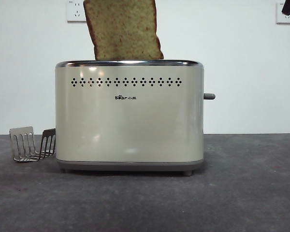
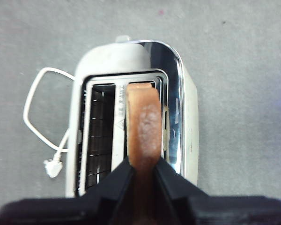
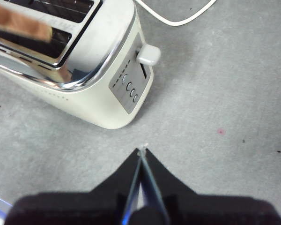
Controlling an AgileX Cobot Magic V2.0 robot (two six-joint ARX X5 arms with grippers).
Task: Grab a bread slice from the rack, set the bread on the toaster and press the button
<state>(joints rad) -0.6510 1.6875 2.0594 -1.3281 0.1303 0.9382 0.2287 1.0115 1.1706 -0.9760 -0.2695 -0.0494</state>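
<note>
- Spreading under everything, the grey matte table (image 1: pixel 251 193) meets a plain white wall.
- Cream toaster (image 1: pixel 129 121), chrome-rimmed, stands centre; one slot takes the bottom edge of the slice of bread (image 1: pixel 123 29).
- My left fingers (image 2: pixel 143 176) pinch that slice's brown crust from above.
- My right fingers (image 3: pixel 143 157), pressed together and empty, hover near the button (image 3: pixel 148 55).
- Wire rack (image 1: pixel 31 144) sits empty beside the toaster.

Plain white wall (image 1: pixel 241 72) behind, evenly lit. Two white wall sockets high up: left one (image 1: pixel 75 10) near the top edge, right one (image 1: pixel 285 17) at the far right, partly covered. Dark grey, slightly speckled table top (image 1: pixel 241 193) across the whole lower part, meeting the wall in a straight line. White power cord (image 2: pixel 35 101) with plug (image 2: pixel 52 168) lay loose on the grey surface.
</note>
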